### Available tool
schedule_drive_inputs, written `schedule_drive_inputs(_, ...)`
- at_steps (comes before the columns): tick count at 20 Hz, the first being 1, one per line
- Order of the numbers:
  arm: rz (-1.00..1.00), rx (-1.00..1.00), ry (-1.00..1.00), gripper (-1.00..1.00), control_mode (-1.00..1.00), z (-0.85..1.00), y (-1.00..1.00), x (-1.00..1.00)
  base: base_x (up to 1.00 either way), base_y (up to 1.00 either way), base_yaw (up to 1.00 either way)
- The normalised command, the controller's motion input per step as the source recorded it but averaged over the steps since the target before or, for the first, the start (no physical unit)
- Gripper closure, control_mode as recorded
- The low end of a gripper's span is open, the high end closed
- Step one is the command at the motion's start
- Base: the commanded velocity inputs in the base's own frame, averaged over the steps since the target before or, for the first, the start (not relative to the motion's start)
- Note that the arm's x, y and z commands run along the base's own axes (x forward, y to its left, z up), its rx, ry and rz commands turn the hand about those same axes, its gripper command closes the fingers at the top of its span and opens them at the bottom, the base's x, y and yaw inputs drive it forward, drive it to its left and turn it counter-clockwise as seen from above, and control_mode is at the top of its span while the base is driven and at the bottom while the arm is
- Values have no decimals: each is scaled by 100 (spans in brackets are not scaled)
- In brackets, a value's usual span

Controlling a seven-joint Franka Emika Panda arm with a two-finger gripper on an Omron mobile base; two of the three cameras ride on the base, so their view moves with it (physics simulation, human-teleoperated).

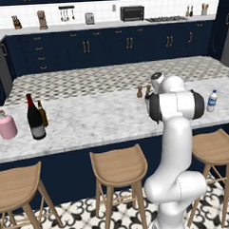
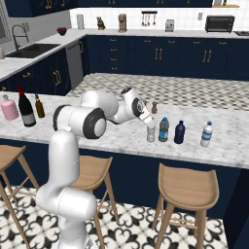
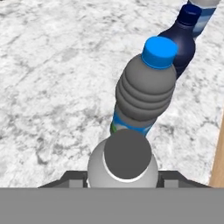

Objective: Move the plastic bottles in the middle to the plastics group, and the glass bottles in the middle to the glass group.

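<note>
With the wine bottle point(image 1: 35, 118) already among the glass, the gripper point(image 2: 150, 127), clamped on the clear bottle point(image 2: 151, 132), sets it beside the plastics.

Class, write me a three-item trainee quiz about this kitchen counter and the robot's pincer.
1. True or false: the wine bottle stands beside the pink bottle.
2. What is the pincer shut on? A) clear bottle B) navy bottle C) beer bottle
3. Fill in: the blue-capped bottle stands between the clear bottle and the ____ bottle.

Key: 1 true; 2 A; 3 navy.
</note>
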Motion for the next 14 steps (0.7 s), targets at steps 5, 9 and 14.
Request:
schedule_drive_inputs(5, 0, 7, -4, 100, -100, -4, 0, 10, 0, 0, 0)
schedule_drive_inputs(9, 0, 0, 0, 100, -100, 0, 0, 0, 0, 0, 0)
schedule_drive_inputs(14, 0, 0, 0, -100, -100, 0, 0, 0, 0, 0, 0)
